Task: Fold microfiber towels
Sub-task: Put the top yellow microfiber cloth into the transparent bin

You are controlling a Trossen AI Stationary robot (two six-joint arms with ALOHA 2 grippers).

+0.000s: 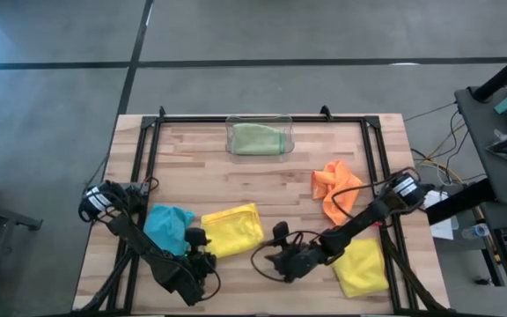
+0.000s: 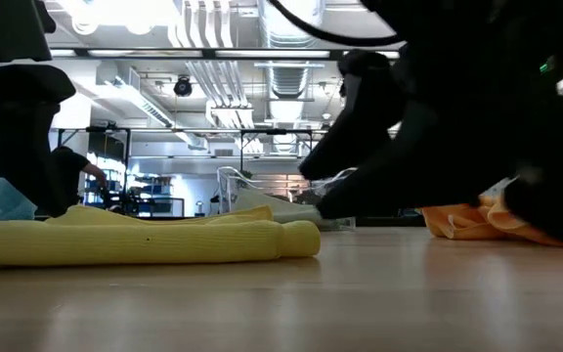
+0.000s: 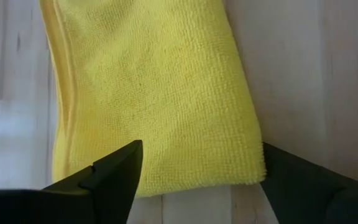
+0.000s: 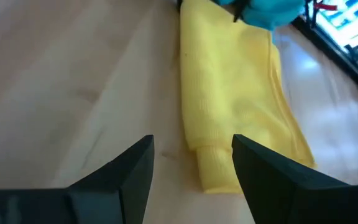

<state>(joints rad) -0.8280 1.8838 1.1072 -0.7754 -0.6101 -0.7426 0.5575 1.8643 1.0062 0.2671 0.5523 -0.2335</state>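
Note:
A folded yellow towel (image 1: 232,230) lies flat on the table, near the front and left of centre. My left gripper (image 1: 199,244) stands open over its near left end (image 3: 166,93), slanting down, with one finger on either side of that edge. My right gripper (image 1: 276,252) is open too and points at the towel's right corner (image 4: 216,168), which shows between its fingers. A blue towel (image 1: 167,226) lies bunched to the left of the yellow one. Also on the table are a crumpled orange towel (image 1: 334,189) and a second yellow towel (image 1: 362,267) under the right arm.
A clear plastic bin (image 1: 260,137) with a pale green towel inside stands at the far middle of the table. A black frame (image 1: 262,118) runs along the table's far edge and sides. Bare wood (image 1: 262,189) lies between the bin and the grippers.

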